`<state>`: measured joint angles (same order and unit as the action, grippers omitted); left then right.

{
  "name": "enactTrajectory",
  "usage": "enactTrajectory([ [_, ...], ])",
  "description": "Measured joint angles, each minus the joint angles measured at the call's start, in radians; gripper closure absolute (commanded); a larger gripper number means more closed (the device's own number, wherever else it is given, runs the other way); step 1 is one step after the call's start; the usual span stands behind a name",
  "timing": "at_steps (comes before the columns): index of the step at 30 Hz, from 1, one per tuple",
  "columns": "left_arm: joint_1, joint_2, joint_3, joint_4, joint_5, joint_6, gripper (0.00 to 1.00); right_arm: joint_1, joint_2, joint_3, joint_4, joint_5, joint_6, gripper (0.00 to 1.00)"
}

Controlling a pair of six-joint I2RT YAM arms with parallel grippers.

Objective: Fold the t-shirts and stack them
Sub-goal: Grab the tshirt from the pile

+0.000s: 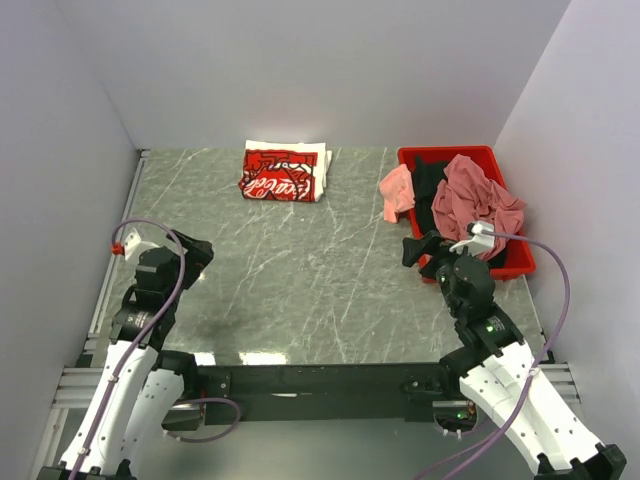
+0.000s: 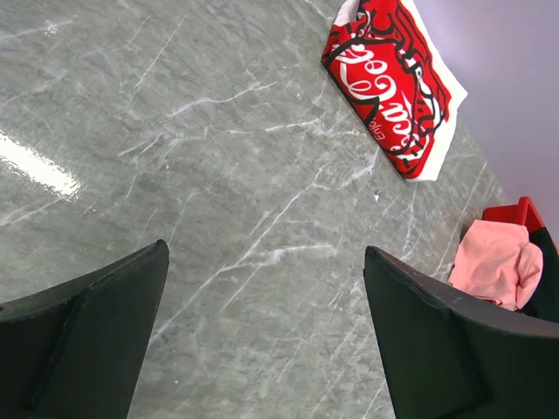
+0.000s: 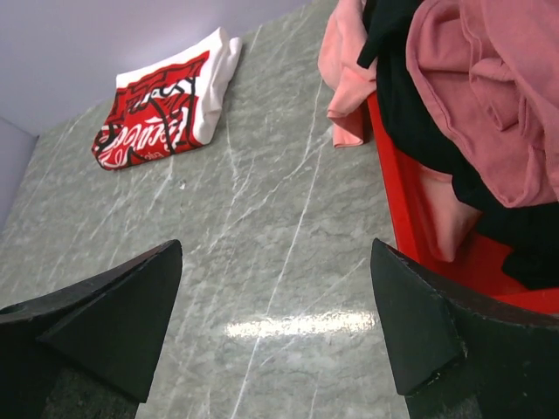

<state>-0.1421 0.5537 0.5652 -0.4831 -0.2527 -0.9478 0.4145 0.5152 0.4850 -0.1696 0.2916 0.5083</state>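
A folded red-and-white t-shirt (image 1: 284, 171) with white script logo lies at the back middle of the table; it also shows in the left wrist view (image 2: 393, 83) and the right wrist view (image 3: 166, 109). A dusty-rose t-shirt (image 1: 483, 203), a black one (image 1: 430, 190) and a pink one (image 1: 397, 190) are heaped in the red bin (image 1: 515, 262) at the right; the pink one hangs over its left wall. My left gripper (image 1: 197, 252) is open and empty over the left of the table. My right gripper (image 1: 418, 250) is open and empty beside the bin's left front corner.
The marble table (image 1: 300, 270) is walled by grey panels at the back and both sides. The bin's red wall (image 3: 397, 188) runs just right of my right gripper. A metal rail (image 1: 120, 230) borders the table's left edge.
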Motion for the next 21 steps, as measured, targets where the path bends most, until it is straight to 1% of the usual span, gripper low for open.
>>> enactTrajectory([
  [8, 0.0, 0.006, 0.0, 0.014, 0.0, 0.0, 0.01, 0.0, 0.042, 0.079, -0.044, 0.022, 0.01, 0.04],
  [10, 0.0, 0.01, 0.0, 0.029, 0.001, 0.0, 0.0, 0.0, 0.074, 0.112, -0.063, 0.034, 0.013, 0.04],
  [14, 0.0, 0.05, 0.0, 0.05, 0.005, 0.003, 0.0, -0.034, 0.209, 0.254, -0.171, 0.072, 0.026, 0.03],
  [16, 0.0, 0.073, 0.0, 0.053, 0.006, 0.003, 0.01, -0.1, 0.305, 0.342, -0.224, 0.064, 0.027, 0.03],
  [18, 0.0, 0.095, 0.0, 0.053, 0.018, 0.003, 0.01, -0.203, 0.415, 0.449, -0.282, 0.057, 0.034, 0.03],
  [21, 0.0, 0.11, 0.0, 0.06, 0.021, 0.003, 0.01, -0.314, 0.523, 0.527, -0.329, 0.055, 0.039, 0.03],
])
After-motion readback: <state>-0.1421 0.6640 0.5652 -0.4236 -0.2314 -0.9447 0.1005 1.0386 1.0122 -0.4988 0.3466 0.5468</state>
